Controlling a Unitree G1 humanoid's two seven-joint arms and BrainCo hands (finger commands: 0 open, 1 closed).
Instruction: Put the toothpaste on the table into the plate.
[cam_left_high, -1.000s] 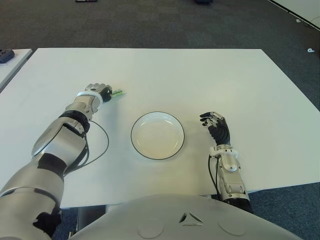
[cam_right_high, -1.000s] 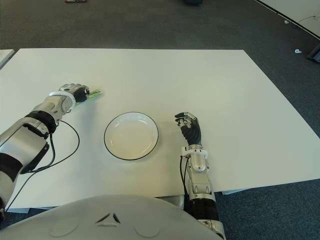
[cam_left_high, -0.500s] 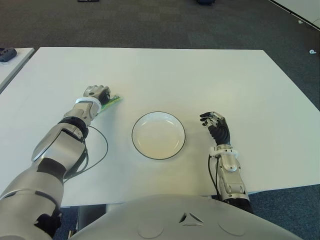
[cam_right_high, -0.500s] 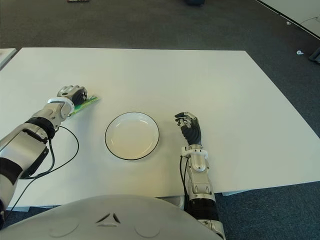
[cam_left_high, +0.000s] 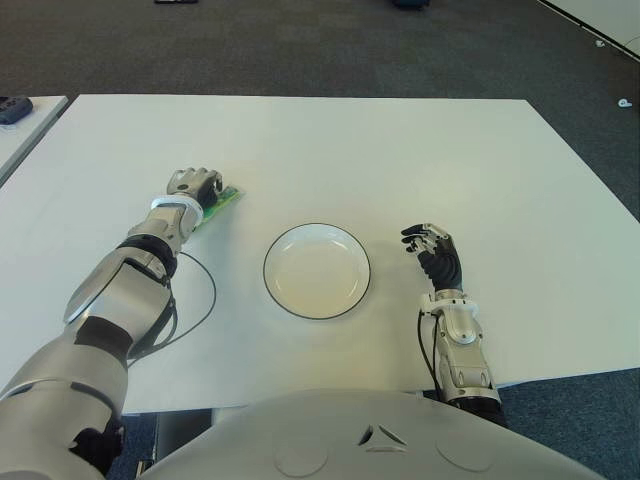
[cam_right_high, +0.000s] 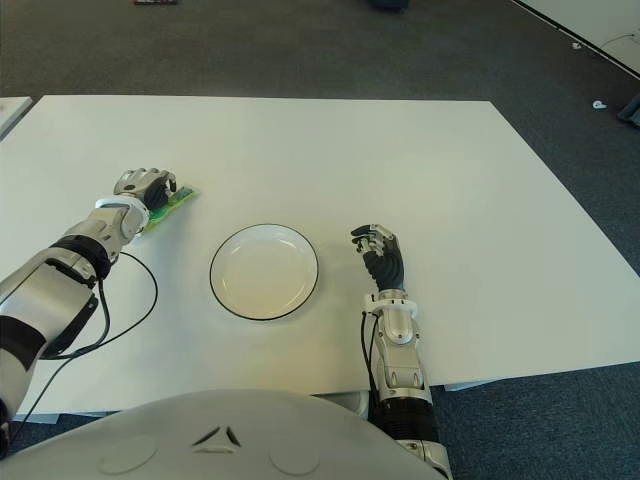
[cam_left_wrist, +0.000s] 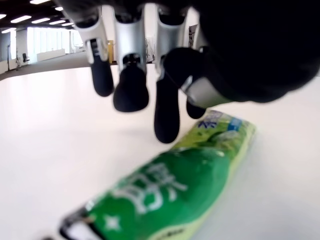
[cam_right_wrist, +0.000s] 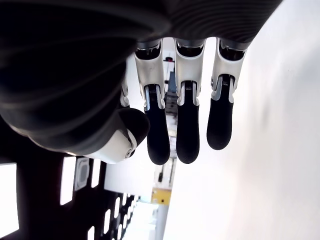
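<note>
Barely begun, by the look of things. Green toothpaste tube (cam_left_wrist: 170, 187) lying flat on the white table (cam_left_high: 400, 150), well to the left of the white plate (cam_left_high: 317, 271) and apart from it; plate empty, nothing delivered yet. Left hand (cam_left_high: 196, 187) poised directly over the tube, far end of the tube peeking out past the hand in the eye views. Fingertips (cam_left_wrist: 166, 117) hanging down, loosely curved, above the tube in the left wrist view, with table showing between them and the green surface; not closed around it, so no grasp secured as far as can be judged. Right hand (cam_right_high: 379, 255) showing just to the right of the plate, fingers loosely curled and holding nothing, idle. Remaining, as a judgement: closing on the tube, lifting, carrying rightward across to the plate, and setting down inside the rim.
</note>
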